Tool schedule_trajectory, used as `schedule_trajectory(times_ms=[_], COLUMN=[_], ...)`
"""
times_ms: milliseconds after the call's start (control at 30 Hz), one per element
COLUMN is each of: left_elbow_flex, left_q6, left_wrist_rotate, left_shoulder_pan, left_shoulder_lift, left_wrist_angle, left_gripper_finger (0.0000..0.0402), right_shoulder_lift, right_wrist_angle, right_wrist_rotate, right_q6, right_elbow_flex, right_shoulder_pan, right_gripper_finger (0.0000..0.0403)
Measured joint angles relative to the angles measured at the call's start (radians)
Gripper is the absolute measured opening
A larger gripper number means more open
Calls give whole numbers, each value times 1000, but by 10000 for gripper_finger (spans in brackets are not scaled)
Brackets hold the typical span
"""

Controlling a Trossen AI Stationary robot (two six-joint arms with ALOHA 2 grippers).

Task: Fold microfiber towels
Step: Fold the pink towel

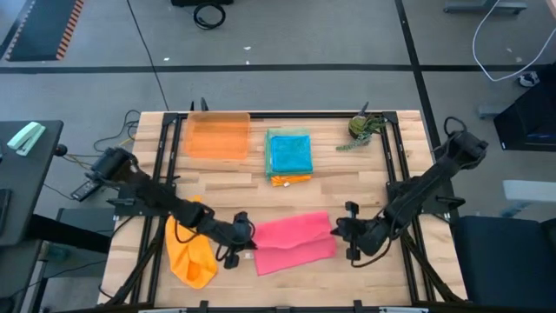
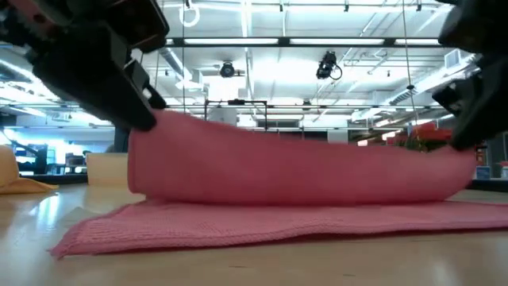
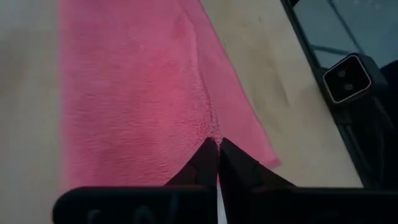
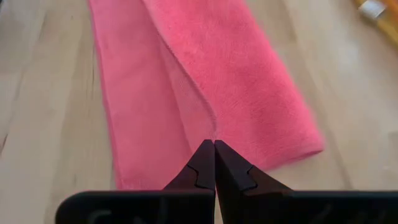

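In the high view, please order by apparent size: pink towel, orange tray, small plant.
1. pink towel, the largest, half folded between both hands.
2. orange tray, somewhat smaller.
3. small plant, clearly the smallest.

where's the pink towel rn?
High view: pink towel lies near the table's front edge, centre, held between the left gripper and the right gripper, with the orange towel at its left.
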Motion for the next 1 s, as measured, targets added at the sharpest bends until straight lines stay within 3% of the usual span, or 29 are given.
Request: schedule_trajectory(times_ms=[133, 300, 600, 1000], left_elbow_flex=[1, 1, 17, 25], left_q6=[-36, -59, -51, -56], left_wrist_rotate=[12, 16, 54, 72], left_shoulder_pan=[-22, -42, -47, -51], left_shoulder_lift=[87, 120, 119, 130], left_wrist_angle=[120, 149, 162, 152], left_gripper_finger=[11, 34, 8, 54], right_shoulder_lift=[60, 79, 33, 63], right_wrist_angle=[5, 8, 53, 58], right_wrist_rotate=[3, 18, 47, 36], right_q6=[71, 124, 129, 128], right_elbow_flex=[0, 0, 0, 0], right_shoulder_pan=[27, 56, 88, 98], right_gripper_finger=[4, 4, 4, 4])
